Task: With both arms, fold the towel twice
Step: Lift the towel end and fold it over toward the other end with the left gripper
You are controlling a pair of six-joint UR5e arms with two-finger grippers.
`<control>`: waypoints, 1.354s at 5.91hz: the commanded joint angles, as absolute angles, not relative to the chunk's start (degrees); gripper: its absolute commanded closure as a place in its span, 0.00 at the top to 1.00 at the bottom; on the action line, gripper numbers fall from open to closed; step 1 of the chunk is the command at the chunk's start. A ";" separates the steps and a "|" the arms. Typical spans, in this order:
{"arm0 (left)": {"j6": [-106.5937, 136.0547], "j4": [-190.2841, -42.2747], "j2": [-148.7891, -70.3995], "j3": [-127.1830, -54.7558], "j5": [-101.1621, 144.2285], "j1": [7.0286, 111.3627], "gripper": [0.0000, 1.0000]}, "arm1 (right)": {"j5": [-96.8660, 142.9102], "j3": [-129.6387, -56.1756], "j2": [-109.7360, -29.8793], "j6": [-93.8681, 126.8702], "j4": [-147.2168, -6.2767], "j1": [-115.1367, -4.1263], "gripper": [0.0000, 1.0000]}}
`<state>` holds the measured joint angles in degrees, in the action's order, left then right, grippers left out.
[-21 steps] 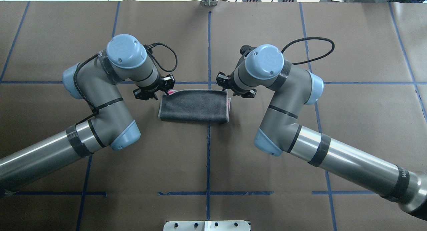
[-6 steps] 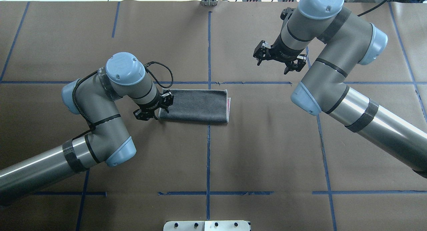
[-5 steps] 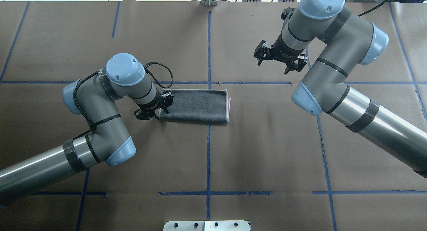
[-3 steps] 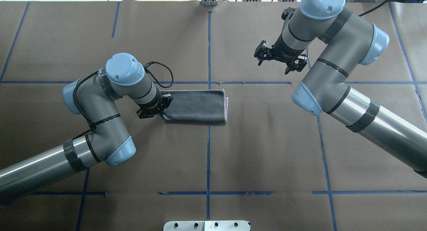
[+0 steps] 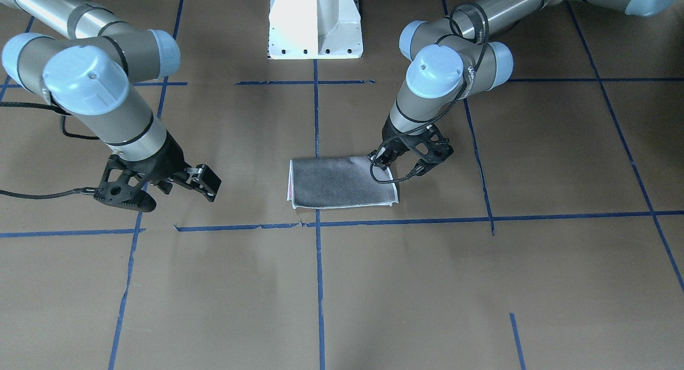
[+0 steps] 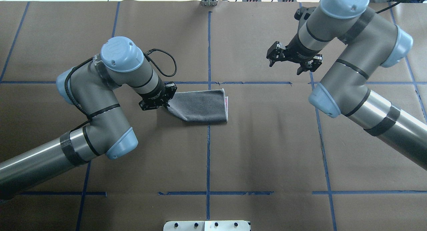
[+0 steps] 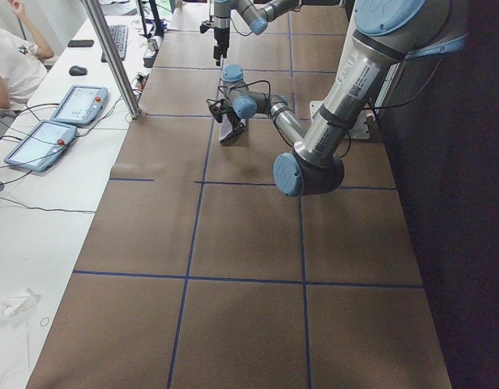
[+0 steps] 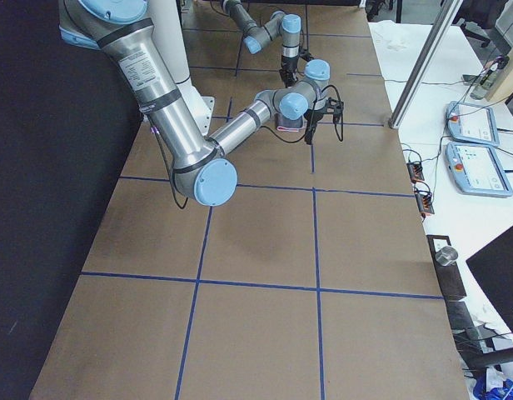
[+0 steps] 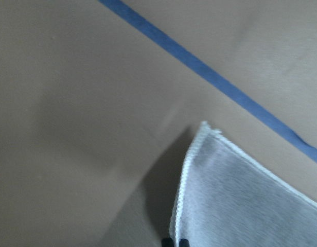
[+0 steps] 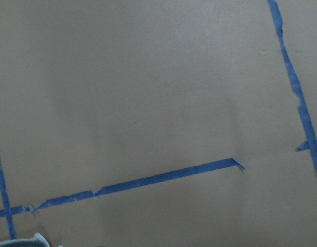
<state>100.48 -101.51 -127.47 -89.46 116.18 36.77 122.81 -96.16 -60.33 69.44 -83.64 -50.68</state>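
At table centre we log: left gripper (image 6: 165,106) clamped on towel (image 6: 204,104), end now raised; right gripper (image 6: 285,67) fingers apart, farther away.

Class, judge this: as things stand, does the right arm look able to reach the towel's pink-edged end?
Probably yes: only bare table lies between the right hand and the towel.

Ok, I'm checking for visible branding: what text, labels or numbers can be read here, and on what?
Nothing reads clearly.
Print on the left arm: too small to read.
Print on the right arm: too small to read.
The towel: no text.
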 commanded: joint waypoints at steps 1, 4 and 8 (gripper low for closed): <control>100.98 -100.81 -136.35 -82.15 115.84 34.91 0.00 | 126.98 -102.62 -66.50 67.86 -83.67 -53.86 1.00; 101.07 -102.21 -152.87 -64.50 113.12 32.52 0.00 | 127.79 -108.45 -75.30 62.07 -84.73 -55.37 1.00; 100.20 -109.51 -153.54 -61.95 109.16 29.35 1.00 | 127.18 -108.28 -75.94 61.35 -84.73 -55.55 1.00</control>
<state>100.34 -109.03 -153.48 -61.09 109.21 29.47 127.28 -108.36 -75.91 61.41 -84.73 -55.50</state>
